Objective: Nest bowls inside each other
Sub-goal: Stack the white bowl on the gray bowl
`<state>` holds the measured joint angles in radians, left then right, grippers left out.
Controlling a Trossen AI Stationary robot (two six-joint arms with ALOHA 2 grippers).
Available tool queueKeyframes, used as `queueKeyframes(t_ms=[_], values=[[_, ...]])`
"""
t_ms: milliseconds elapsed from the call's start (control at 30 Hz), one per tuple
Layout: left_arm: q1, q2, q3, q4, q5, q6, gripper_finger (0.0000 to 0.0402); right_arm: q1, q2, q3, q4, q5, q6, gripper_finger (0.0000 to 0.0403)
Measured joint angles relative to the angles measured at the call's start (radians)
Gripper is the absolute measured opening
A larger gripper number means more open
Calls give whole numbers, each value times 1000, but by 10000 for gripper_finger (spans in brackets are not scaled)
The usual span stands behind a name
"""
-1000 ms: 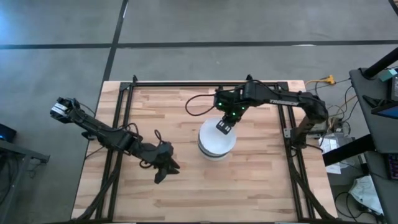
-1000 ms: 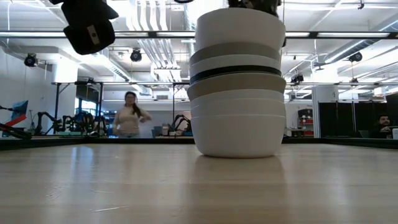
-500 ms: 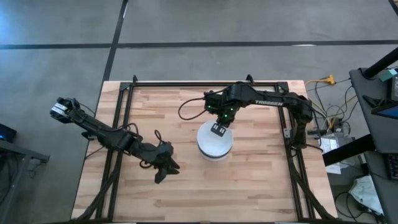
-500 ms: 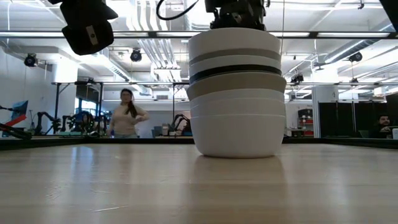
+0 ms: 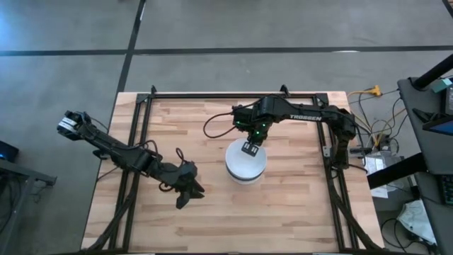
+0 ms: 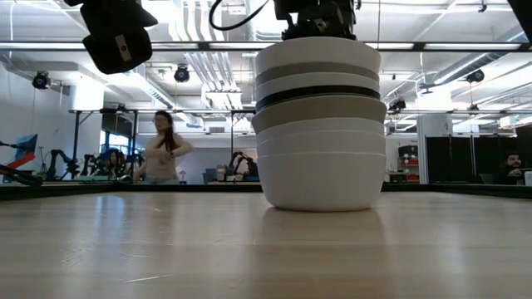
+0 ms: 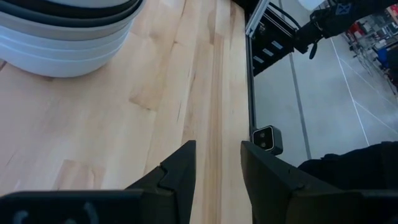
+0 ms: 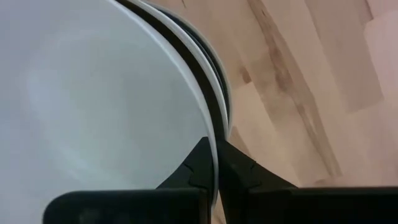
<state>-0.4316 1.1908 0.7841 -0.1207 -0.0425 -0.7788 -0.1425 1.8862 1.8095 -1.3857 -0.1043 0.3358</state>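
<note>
Wooden counter (image 5: pixel 297 212) carried one stack of nested bowls (image 6: pixel 320 124) near its middle: white, grey and black bands with a white bowl on top. Nearer the front, the left gripper (image 5: pixel 185 193) waited beside the stack, its fingers slightly apart and empty. The right gripper (image 8: pixel 216 163) pinched the top bowl's far rim. A person (image 6: pixel 160 154) stood far behind.
</note>
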Motion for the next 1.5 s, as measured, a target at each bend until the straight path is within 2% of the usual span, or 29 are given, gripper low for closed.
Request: queueKeyframes(t_ms=[767, 867, 1167, 1500], values=[[0, 0, 0, 0, 0, 0, 111, 0, 0, -20, 6, -12, -22, 10], [0, 0, 0, 0, 0, 0, 111, 0, 0, -21, 6, -12, -11, 23], [0, 0, 0, 0, 0, 1, 111, 1, -1, -21, 5, -14, 31, 99], [25, 0, 1, 16, -20, 10, 111, 0, -25, 82, -20, -3, 31, 115]])
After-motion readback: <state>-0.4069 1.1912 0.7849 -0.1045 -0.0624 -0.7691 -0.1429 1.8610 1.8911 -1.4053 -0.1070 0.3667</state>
